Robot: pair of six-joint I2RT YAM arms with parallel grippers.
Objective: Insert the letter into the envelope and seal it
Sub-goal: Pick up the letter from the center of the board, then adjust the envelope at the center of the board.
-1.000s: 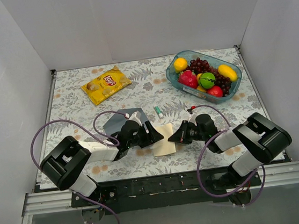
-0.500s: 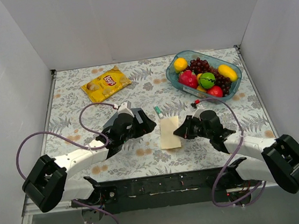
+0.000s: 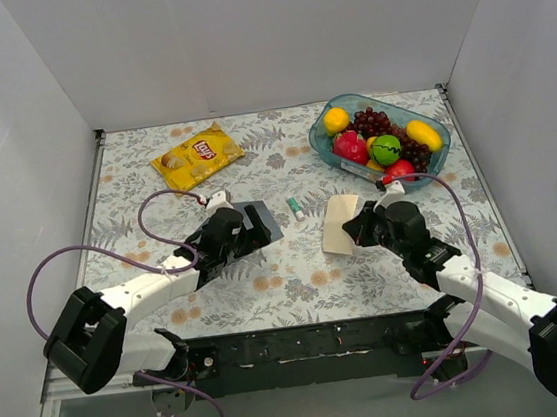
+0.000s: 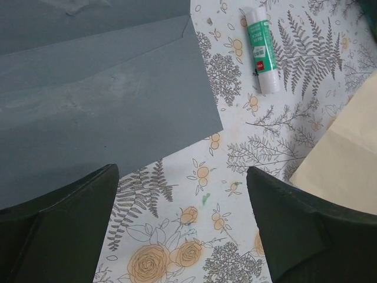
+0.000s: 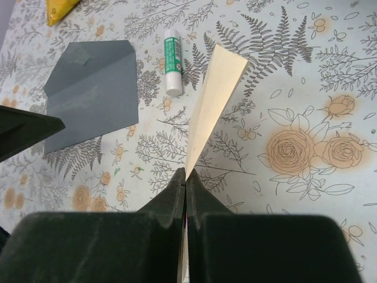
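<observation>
The cream letter [image 3: 341, 224] hangs tilted off the table, pinched at its right edge by my right gripper [image 3: 359, 227]. In the right wrist view the letter [image 5: 215, 100] rises edge-on from the shut jaws of the right gripper [image 5: 186, 177]. The slate grey-blue envelope [image 3: 263, 218] lies flat left of centre, its near part hidden under my left gripper [image 3: 246, 234]. In the left wrist view the envelope [image 4: 100, 100] fills the upper left, and the left gripper [image 4: 182, 194] stands wide open over bare tablecloth just beside the envelope's corner.
A glue stick [image 3: 297, 207] lies between envelope and letter. A yellow crisp bag [image 3: 197, 157] sits at the back left. A clear bowl [image 3: 317, 142] of fruit stands at the back right, close behind the right gripper. White walls enclose three sides.
My right gripper has carried the letter right and back, lifting it off the table. My left gripper has opened wider and drawn back left over the envelope.
</observation>
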